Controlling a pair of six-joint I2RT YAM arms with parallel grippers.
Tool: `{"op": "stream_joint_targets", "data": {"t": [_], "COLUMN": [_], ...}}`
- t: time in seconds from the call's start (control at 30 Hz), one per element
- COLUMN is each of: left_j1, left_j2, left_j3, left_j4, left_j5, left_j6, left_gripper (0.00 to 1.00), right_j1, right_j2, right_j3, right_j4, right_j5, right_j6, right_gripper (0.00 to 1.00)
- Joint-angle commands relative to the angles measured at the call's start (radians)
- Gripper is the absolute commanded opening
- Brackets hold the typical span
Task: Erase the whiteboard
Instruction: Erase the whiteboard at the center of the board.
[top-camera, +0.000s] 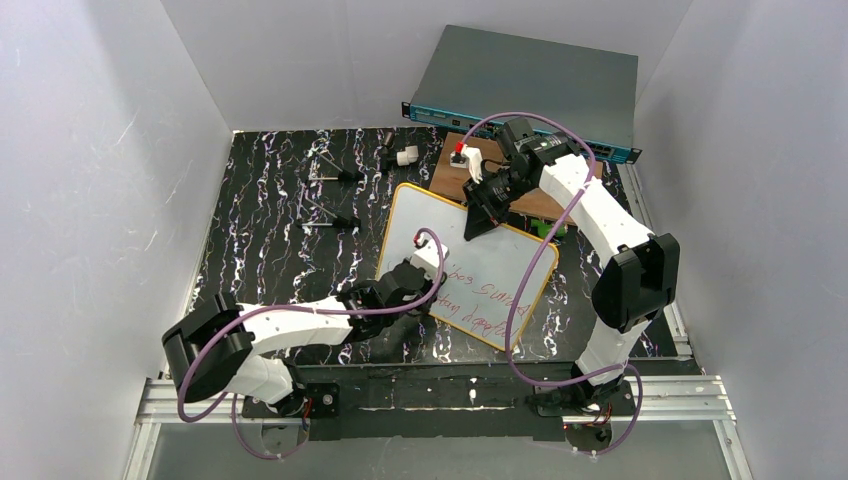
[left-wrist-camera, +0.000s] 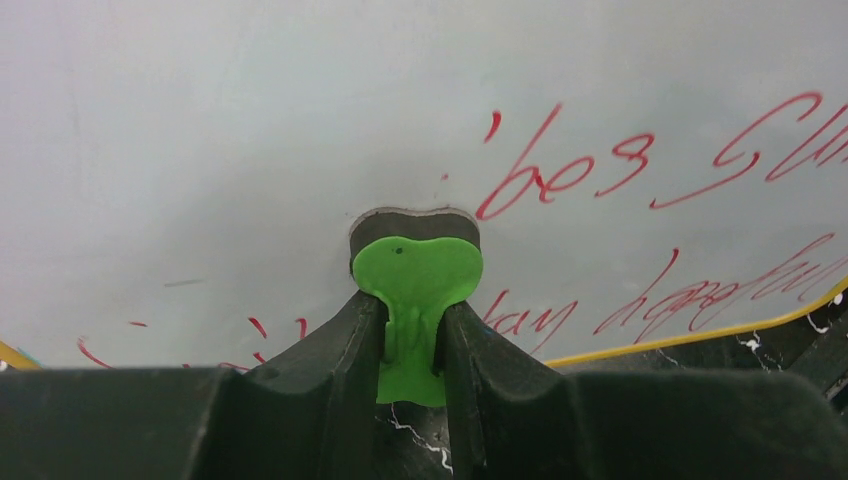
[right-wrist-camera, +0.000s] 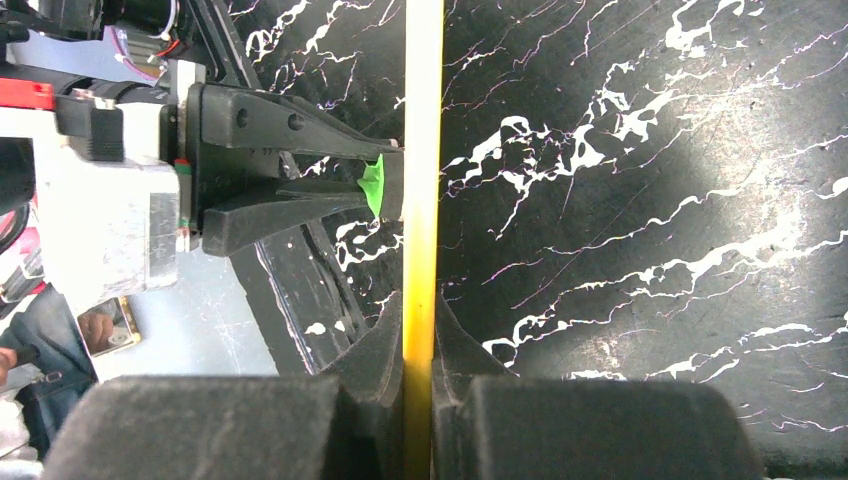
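The whiteboard (top-camera: 432, 212), white with an orange-yellow frame, stands tilted up off the black marbled table. Red handwriting (top-camera: 482, 296) covers its lower part and shows close up in the left wrist view (left-wrist-camera: 560, 172). My right gripper (top-camera: 481, 216) is shut on the board's far edge, seen edge-on as a yellow strip (right-wrist-camera: 422, 150) between its fingers (right-wrist-camera: 420, 312). My left gripper (top-camera: 430, 266) is shut on a green eraser (left-wrist-camera: 417, 275) and presses its dark pad against the board's face (left-wrist-camera: 250, 120), left of the writing. That eraser also shows in the right wrist view (right-wrist-camera: 373, 186).
A brown wooden board (top-camera: 520, 196) lies behind the whiteboard. A grey and blue rack unit (top-camera: 525, 85) sits at the back. Two black-handled tools (top-camera: 333, 175) (top-camera: 330, 222) and a white piece (top-camera: 407, 156) lie at the left.
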Motion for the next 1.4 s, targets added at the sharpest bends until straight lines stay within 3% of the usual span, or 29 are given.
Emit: {"op": "stream_joint_targets", "data": {"t": [0.0,0.3,0.63,1.03,1.37], "left_j1": [-0.011,-0.033,-0.027,0.020,0.033], "left_j2": [0.011,0.054,0.119,0.082,0.011], "left_j3": [-0.038,-0.010,0.220,0.373,0.325], "left_j4": [-0.010,-0.011,-0.125,-0.149,-0.158], "left_j5": [0.031,0.026,-0.145,-0.079,0.005], "left_j6": [-0.036,-0.028,0.098,0.149,0.104], "left_gripper": [0.00,0.00,0.00,0.00,0.00], "right_j1": [0.030,0.030,0.030,0.030,0.030], "right_j2": [-0.007,-0.005,-0.013,-0.018,-0.017], "right_j3": [-0.002,-0.003,-0.006,-0.007,-0.007], "right_j4": [-0.025,-0.025,-0.022,-0.021,-0.021], "right_j5": [0.000,0.000,0.003,0.005,0.005], "right_j6": [-0.060,-0.060,-0.061,-0.061,-0.060], "right_gripper": [0.01,0.01,0.01,0.01,0.01]}}
